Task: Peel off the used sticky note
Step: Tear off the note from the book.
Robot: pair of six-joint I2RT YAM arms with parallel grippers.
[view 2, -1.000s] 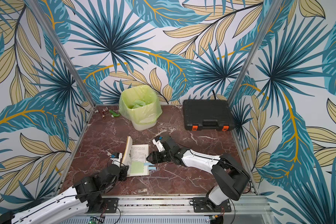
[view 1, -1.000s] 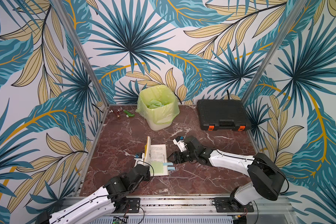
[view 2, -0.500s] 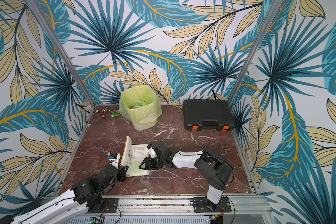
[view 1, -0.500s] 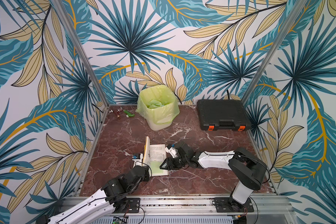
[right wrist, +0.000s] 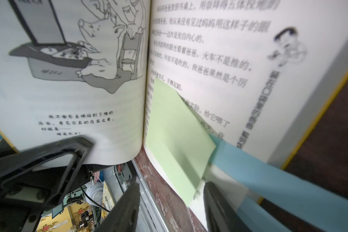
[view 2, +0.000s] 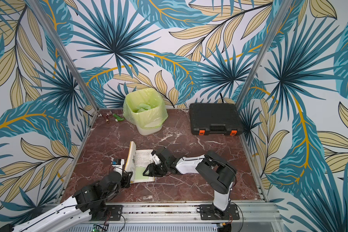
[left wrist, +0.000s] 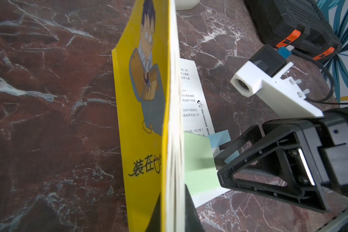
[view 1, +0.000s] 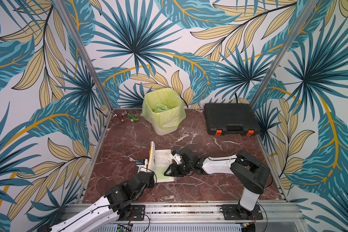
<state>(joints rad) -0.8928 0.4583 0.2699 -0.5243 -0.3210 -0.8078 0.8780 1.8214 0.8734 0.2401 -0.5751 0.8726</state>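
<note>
From where I stand, the job is set up but the peel itself is not done. The book (view 1: pixel 162 160) lies open on the marble tabletop (view 1: pixel 199 186). The left gripper (view 1: pixel 150 175) is clamped on its yellow cover and the leaves behind it, and props that half nearly upright so the right-hand page lies bare.

The pale green sticky note (right wrist: pixel 175 136) sits on the lower part of that flat page, close against the spine. In the right wrist view most of it lies flat on the paper. Its outer corner looks slightly raised, though blur makes that hard to judge.

The right gripper (view 1: pixel 170 172) is down at the note's outer edge. Its jaws are apart, one on each side of that corner, and they pinch nothing that I can see.

I'd say the opening of the book and the approach are finished. What is left is to close on the free corner, pull the note off without dragging the page up, and then likely drop it in the lined waste bin (view 1: pixel 163 112) at the back, where other green scraps show.
</note>
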